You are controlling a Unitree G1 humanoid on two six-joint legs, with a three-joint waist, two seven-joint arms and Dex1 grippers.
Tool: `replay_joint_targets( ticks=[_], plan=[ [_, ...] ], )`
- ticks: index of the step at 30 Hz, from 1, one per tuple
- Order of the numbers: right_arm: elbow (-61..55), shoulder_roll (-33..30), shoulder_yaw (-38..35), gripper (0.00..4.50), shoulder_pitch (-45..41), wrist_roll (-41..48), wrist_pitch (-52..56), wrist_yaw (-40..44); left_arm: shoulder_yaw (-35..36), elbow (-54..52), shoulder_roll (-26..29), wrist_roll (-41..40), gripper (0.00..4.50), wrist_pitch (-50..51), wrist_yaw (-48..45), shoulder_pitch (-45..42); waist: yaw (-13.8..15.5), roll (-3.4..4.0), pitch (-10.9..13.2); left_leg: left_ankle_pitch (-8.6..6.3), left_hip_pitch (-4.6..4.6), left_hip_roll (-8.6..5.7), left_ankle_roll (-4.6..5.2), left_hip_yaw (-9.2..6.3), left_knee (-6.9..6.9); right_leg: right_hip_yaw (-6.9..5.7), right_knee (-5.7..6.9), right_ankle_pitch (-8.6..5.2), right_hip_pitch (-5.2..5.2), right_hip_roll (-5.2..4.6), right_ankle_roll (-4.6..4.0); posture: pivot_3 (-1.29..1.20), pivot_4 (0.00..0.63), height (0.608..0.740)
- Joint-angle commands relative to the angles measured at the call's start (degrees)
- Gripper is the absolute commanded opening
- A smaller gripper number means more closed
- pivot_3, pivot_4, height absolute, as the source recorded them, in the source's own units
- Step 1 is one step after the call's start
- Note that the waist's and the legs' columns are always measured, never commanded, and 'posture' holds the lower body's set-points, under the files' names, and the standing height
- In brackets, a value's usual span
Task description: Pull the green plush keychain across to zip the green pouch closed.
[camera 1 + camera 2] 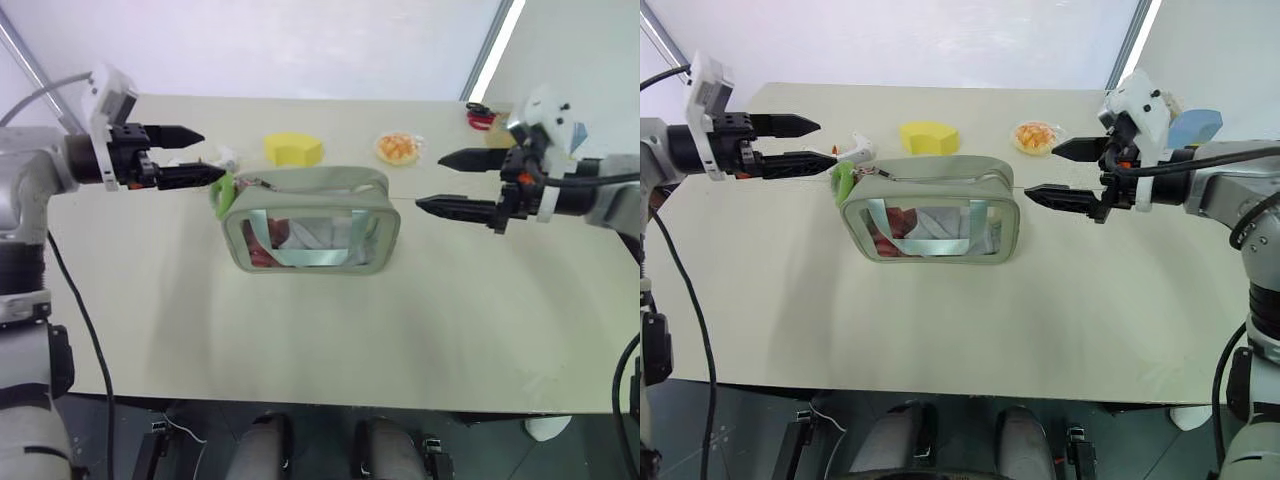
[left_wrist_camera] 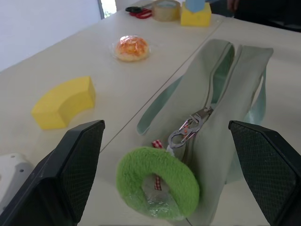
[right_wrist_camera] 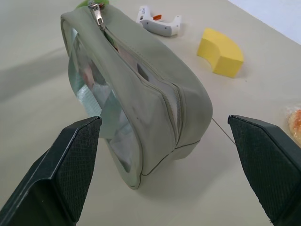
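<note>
The green pouch (image 1: 312, 222) stands upright on its narrow base near the middle of the desk (image 1: 300, 340), clear window toward the robot and zipper along the top. That puts the zipper line level between the two arms, which suits a sideways pull. The green plush keychain (image 1: 221, 195) hangs off the pouch's upper corner at about nine o'clock from the pouch centre, clipped to the zipper pull by a small metal clasp (image 2: 188, 132). In the left wrist view the slider sits at that end and the zipper gapes open beyond it, so the closing pull looks not yet begun.

The left gripper (image 1: 195, 155) hovers just beside the keychain, jaws spread wide and holding nothing; it appears lined up to take the plush tab. The right gripper (image 1: 440, 182) waits at three o'clock of the pouch, near its far end but apart from it, jaws likewise spread and empty (probably to steady the pouch against the pull).

Behind the pouch, at twelve o'clock, lie a yellow sponge (image 1: 293, 149) and a wrapped orange snack (image 1: 397, 148); a small white tool (image 1: 858, 147) rests at eleven o'clock, close behind the keychain. None lies across the zipper's path, though the white tool crowds the left gripper's approach a little.
</note>
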Motion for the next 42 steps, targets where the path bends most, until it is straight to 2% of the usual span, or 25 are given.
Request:
replay_joint_targets(
  ticks=[1,14,22,26,34,37,42],
  plan=[
    [-0.8,-1.5,-0.9,4.47,-1.7,0.1,-1.0,0.5,-0.3,-1.1,2.0,0.3,4.49,-0.6,-1.2,-0.5,0.0,0.0,0.0,0.0,0.0,0.0,0.0,0.0,0.0,0.0,0.0,0.0,0.0,0.0,0.0,0.0,0.15,0.74],
    [-2.7,1.9,3.2,4.47,-5.7,0.7,-2.2,0.7,0.0,-2.4,2.0,-1.5,4.49,1.0,-0.7,-1.2,0.0,-0.02,0.0,0.0,0.0,0.0,0.01,0.03,0.01,0.02,0.01,0.0,-0.02,0.0,0.0,0.0,0.15,0.74],
    [-3.5,12.3,13.0,4.47,-11.3,-2.3,-4.7,-1.0,-0.1,-12.0,3.4,-6.2,4.49,6.5,-2.5,1.5,-0.2,-0.03,0.0,0.0,0.0,0.1,0.0,0.06,0.0,0.09,0.06,0.0,-0.08,0.03,0.0,0.0,0.15,0.74],
    [0.4,16.4,21.3,4.47,-13.5,-9.2,-10.9,0.9,0.7,-14.1,4.7,-6.3,4.49,6.1,-1.5,3.3,-0.2,-0.02,0.0,0.0,0.0,0.07,0.0,0.14,0.0,0.3,0.13,0.0,-0.21,0.05,0.0,0.0,0.15,0.74],
    [9.5,18.0,28.1,4.47,-13.7,-20.7,-22.2,3.8,2.9,-16.6,5.3,-7.8,4.49,6.9,1.4,6.4,-0.1,-0.1,0.1,-0.05,-0.03,0.03,0.08,0.18,0.06,0.38,0.12,0.0,-0.22,0.06,0.0,0.0,0.15,0.74],
    [12.6,18.3,29.5,3.11,-14.3,-24.6,-25.9,5.0,3.8,-17.8,5.5,-8.4,4.5,7.0,2.5,7.8,-0.3,-0.1,0.1,-0.05,-0.01,0.06,0.08,0.18,0.06,0.41,0.13,0.0,-0.24,0.08,0.0,0.0,0.15,0.74],
    [15.2,21.0,28.9,0.56,-16.1,-27.2,-26.0,4.2,3.9,-18.2,5.8,-9.0,4.5,6.8,3.6,8.1,-0.3,-0.1,0.1,-0.05,-0.01,0.07,0.07,0.19,0.06,0.43,0.14,0.0,-0.25,0.09,0.0,0.0,0.15,0.74]
  ],
)
